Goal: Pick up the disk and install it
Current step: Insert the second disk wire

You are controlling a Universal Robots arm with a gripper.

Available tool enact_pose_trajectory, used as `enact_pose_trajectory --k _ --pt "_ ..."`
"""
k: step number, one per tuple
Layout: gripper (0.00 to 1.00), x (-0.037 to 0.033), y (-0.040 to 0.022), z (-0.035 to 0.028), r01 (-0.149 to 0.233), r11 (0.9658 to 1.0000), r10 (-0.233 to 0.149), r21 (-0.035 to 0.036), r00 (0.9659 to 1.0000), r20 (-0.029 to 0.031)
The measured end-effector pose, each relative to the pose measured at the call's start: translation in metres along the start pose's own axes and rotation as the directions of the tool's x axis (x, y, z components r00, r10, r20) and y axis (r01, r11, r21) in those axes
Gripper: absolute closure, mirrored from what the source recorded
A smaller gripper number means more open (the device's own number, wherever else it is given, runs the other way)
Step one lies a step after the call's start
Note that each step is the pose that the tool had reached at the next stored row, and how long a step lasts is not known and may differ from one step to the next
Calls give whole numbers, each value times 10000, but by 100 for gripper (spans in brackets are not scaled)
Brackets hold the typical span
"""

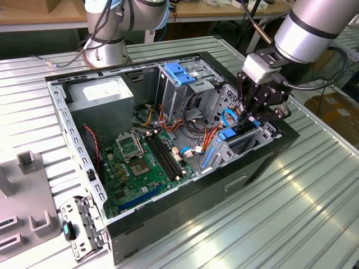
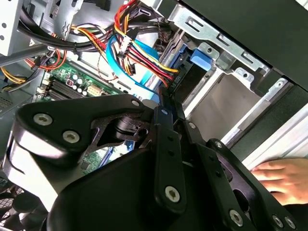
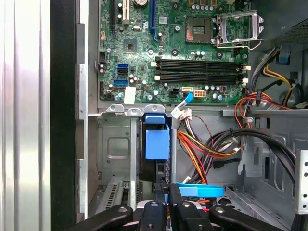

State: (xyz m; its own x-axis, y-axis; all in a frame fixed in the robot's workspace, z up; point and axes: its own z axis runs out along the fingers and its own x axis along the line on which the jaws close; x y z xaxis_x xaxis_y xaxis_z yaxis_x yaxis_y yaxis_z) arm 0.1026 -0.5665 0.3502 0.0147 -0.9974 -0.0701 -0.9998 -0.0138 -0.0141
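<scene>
Pincer (image 1: pixel 251 119) grips the disk (image 3: pixel 156 144) edge-on inside its bay (image 1: pixel 247 147).

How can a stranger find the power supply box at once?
Look into the open computer case on the slatted table. In the corner nearest the arm's base sits the power supply box. Unlike the open drive cage beside it, it is a closed grey box with a white sticker.
</scene>
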Motion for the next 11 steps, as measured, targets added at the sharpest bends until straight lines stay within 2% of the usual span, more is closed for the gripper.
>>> enact_pose_trajectory --k 4,11 --pt "84 12 0 2 -21 10000 21 4 9998 186" --pt "84 16 -3 34 -40 10000 40 5 9998 194"
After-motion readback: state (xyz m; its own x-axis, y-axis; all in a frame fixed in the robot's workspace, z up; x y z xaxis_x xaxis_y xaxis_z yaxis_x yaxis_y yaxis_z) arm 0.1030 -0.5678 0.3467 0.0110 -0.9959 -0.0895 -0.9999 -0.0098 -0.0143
